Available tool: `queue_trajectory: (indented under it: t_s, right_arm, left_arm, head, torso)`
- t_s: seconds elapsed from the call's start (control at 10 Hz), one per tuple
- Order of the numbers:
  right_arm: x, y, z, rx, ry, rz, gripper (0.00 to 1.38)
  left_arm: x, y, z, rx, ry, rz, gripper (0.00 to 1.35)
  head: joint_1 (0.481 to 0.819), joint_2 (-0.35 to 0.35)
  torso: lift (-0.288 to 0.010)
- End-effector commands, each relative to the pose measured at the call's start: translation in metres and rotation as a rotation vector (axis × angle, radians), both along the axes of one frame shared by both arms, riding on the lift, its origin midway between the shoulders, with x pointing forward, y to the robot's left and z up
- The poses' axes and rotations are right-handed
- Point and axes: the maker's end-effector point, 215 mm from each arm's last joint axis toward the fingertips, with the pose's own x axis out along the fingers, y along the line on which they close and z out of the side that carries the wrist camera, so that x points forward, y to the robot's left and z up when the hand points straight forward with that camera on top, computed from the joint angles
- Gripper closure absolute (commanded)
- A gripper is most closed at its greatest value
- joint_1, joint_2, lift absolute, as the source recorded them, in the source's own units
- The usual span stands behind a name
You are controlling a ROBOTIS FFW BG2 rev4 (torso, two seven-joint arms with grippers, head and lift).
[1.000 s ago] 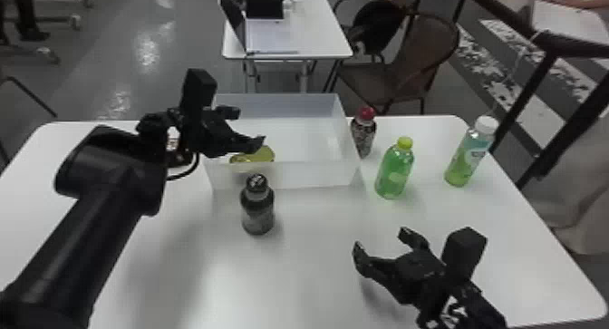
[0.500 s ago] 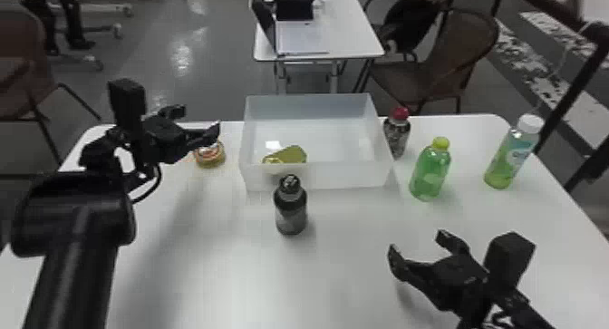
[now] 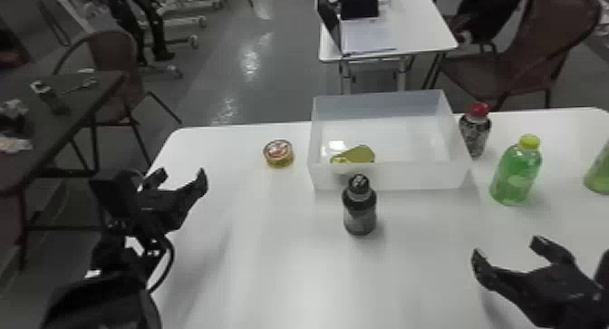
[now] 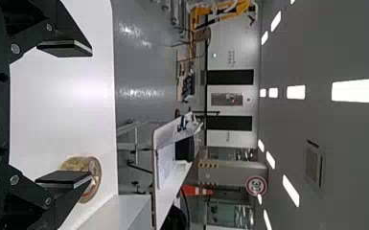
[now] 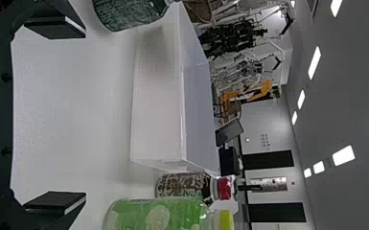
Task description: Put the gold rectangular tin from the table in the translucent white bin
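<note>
At far left, left tool (image 3: 181,176), open, with 2 flat black fingers spread wide and nothing between, by the left edge of the desk (image 3: 272,269). Next, round tin (image 3: 278,154), upright, near the translucent white bin (image 3: 417,176). Possible trouble from a low, careless sweep of this tool toward the bin: round tin pushed into the wall, or picked by mistake.

Inside the bin, near the front wall on its left part, gold rectangular tin (image 3: 361,155); by judgement, already delivered. Hard to tell if flat or leaning. With a hard bump on the bin, likely to slide.

Before the front wall, dark bottle (image 3: 359,210), tall and narrow, so easy to tip by a passing arm. At right, nearer, right tool (image 3: 508,251), also open and empty; if raised carelessly forward, likely to knock the green bottle (image 3: 516,174) over.

As for materials, left to right: shiny metal and low cylinder shape for the round tin; thin, cloudy plastic with straight walls for the bin; smooth gold surface with rounded corners for its content; patterned body for the red-capped bottle (image 3: 476,131); clear, round-shouldered plastic and yellow cap for the green.
</note>
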Motion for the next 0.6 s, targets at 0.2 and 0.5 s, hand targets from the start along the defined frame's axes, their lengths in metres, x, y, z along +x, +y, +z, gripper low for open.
queue_trajectory:
  t_s: [0.2, 0.5]
  right_arm:
    - [-0.009, -0.019, 0.006, -0.033, -0.007, -0.032, 0.10]
    - [-0.015, -0.020, 0.007, -0.040, -0.010, -0.041, 0.10]
  left_arm:
    - [-0.075, -0.030, -0.027, -0.008, -0.055, 0.088, 0.37]
    - [-0.121, -0.084, -0.059, -0.047, -0.061, 0.072, 0.37]
  head:
    - [0.695, 0.269]
    - [0.695, 0.217]
  torso:
    - [-0.128]
    - [-0.128]
